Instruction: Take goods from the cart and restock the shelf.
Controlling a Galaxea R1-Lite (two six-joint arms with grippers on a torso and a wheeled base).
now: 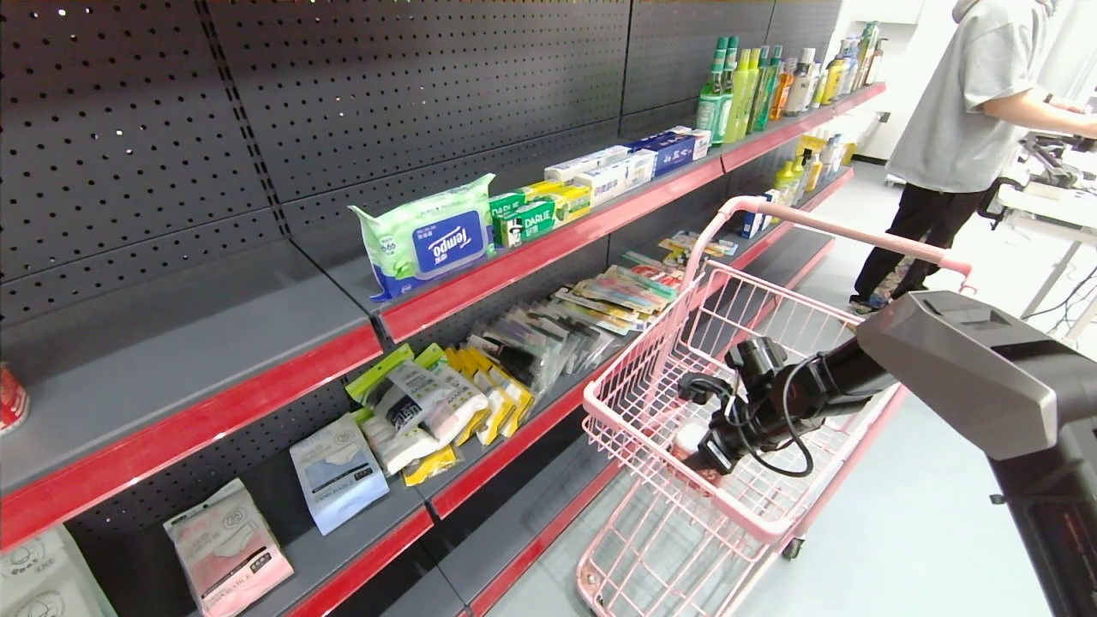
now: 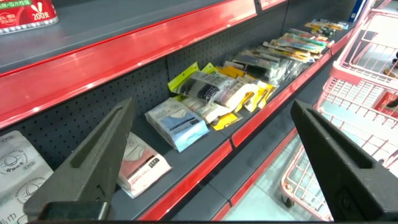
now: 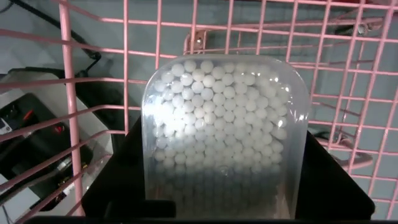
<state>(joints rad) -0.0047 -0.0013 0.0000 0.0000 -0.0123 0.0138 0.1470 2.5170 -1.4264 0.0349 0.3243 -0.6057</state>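
My right gripper (image 1: pixel 704 452) is down inside the pink cart (image 1: pixel 636 433), shut on a clear tub of cotton swabs (image 3: pixel 224 124). The white swab tips show through the tub's end, and the dark fingers (image 3: pixel 115 180) press on both its sides. In the head view the tub (image 1: pixel 686 439) peeks out just ahead of the gripper, above the cart's wire floor. My left gripper (image 2: pixel 211 106) hangs open in front of the lower shelf (image 2: pixel 205 155), nothing between its fingers. A similar red-banded tub (image 2: pixel 25 15) stands on the grey upper shelf (image 1: pixel 171 343) at far left.
Packets (image 1: pixel 428 403) and pouches (image 1: pixel 336 471) fill the lower shelf. A wipes pack (image 1: pixel 428 240), toothpaste boxes (image 1: pixel 531 214) and bottles (image 1: pixel 746 81) sit on the upper shelf to the right. The cart's handle (image 1: pixel 840 231) rises behind the basket. A person (image 1: pixel 951 128) stands at the aisle's end.
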